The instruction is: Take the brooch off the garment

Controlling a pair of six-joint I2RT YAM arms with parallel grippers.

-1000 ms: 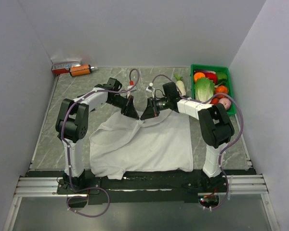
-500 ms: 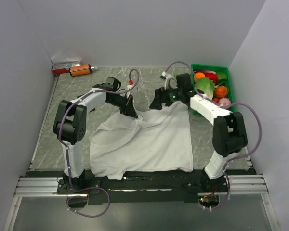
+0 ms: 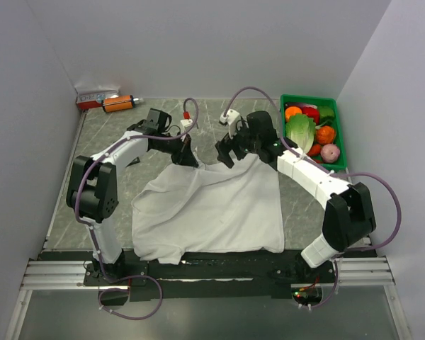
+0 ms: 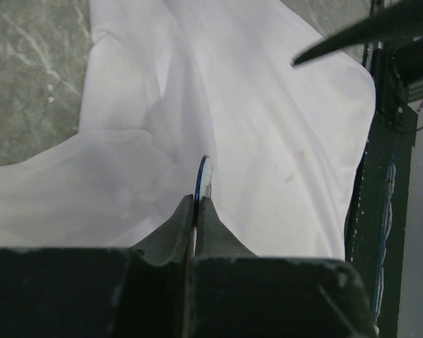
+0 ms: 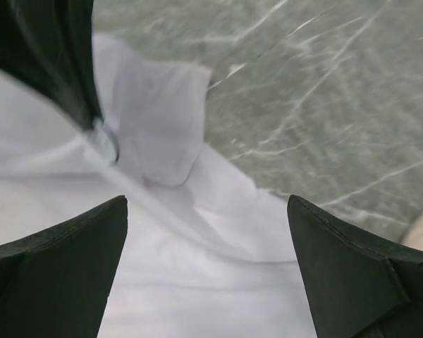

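white shirt [image 3: 212, 205] rumpled on grey table [image 3: 304, 223]; left jaws clamped on blue brooch [image 4: 203, 174] at a lifted fold, right jaws wide apart nearby.

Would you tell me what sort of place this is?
Probably a robot lab cell: plain white panels box in a marbled table, the left arm and right arm bolt to a metal rail, and a green crate holds prop-like vegetables.

— What's the garment [image 3: 212, 209] like?
— Soft white cloth, matt and creased. The table [image 3: 99, 126] under it looks like smooth grey marbled stone.
— And the brooch [image 4: 203, 177]?
— Thin, blue-rimmed, perhaps glossy metal; edge-on, I can't be sure. My left gripper [image 4: 196, 201] is matt black plastic.
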